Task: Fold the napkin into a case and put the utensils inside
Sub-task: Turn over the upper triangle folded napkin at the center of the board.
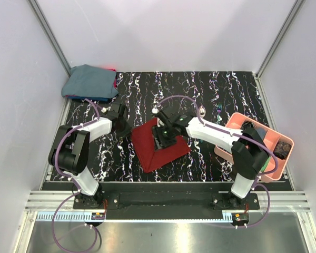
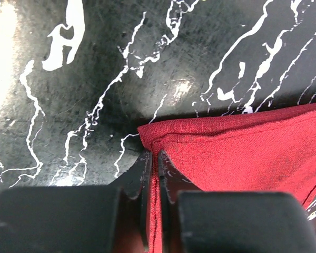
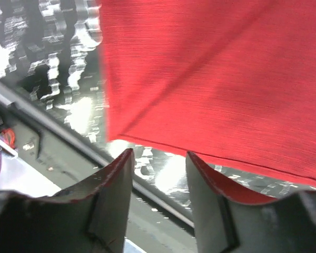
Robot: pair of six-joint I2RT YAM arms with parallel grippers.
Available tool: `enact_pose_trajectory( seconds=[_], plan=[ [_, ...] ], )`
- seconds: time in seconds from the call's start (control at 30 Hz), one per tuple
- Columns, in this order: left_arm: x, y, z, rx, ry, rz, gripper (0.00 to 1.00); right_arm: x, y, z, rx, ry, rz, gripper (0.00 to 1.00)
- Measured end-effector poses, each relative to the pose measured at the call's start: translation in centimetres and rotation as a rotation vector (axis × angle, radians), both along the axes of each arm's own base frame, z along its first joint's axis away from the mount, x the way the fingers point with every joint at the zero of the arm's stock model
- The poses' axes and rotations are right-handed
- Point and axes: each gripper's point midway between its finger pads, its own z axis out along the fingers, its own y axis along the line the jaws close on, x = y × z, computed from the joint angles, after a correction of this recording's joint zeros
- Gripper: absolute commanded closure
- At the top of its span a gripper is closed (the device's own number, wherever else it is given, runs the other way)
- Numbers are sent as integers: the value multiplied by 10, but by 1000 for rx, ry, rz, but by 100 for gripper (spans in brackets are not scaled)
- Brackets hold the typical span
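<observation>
The table (image 1: 221,89) is black w/ white veins. The napkin (image 1: 158,156) lies approx. at its centre, between the two arms. It is dark red and already folded partly, so it shows as a rough diamond w/ one diagonal fold line. The pink tray (image 1: 264,127) stands at the right side, well apart from the cloth.

My L gripper (image 2: 154,161) is clenched on the left corner of the napkin. The wrist view shows the doubled hem pinched between the two fingers, and the corner sits low, near the table. My R gripper (image 3: 159,155) hangs over the middle of the cloth. Its jaws stand apart and nothing is between them, so it is released.

I judge the cloth as thin, light and very soft, w/ no stiffness. It will sag and slide on this glossy top, and a fold will not hold by itself. The best place to grip is at a hemmed corner or edge, where the layers are doubled, and both layers must be in the pinch. A grip in the flat middle would only bunch it.

The utensils (image 1: 201,111) are, I think, the small shiny bits far-right of the napkin. They are too small to be sure.
</observation>
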Motion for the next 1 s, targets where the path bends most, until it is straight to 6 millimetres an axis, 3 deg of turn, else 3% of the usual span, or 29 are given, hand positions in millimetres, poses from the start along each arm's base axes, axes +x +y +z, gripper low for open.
enact_pose_trajectory(
  seconds=[0.07,0.17,0.23,0.37,0.63,1.0],
  plan=[
    [1,-1,0,-2,-4,-2,100,-6,15,6,8,-16,34,41],
    [1,-1,0,-2,-8,-10,100,-20,40,6,-11,-45,96,45],
    [1,-2,1,-5,-9,-15,100,-34,55,-1,-34,-54,141,53],
    [1,-3,1,-9,-9,-21,100,-58,70,-18,-87,-62,205,55],
    [1,-6,1,-26,-13,-27,100,-64,67,-53,-193,-62,216,57],
    [1,-9,1,-49,-16,-33,100,-65,71,-60,-227,-94,222,58]
  ],
)
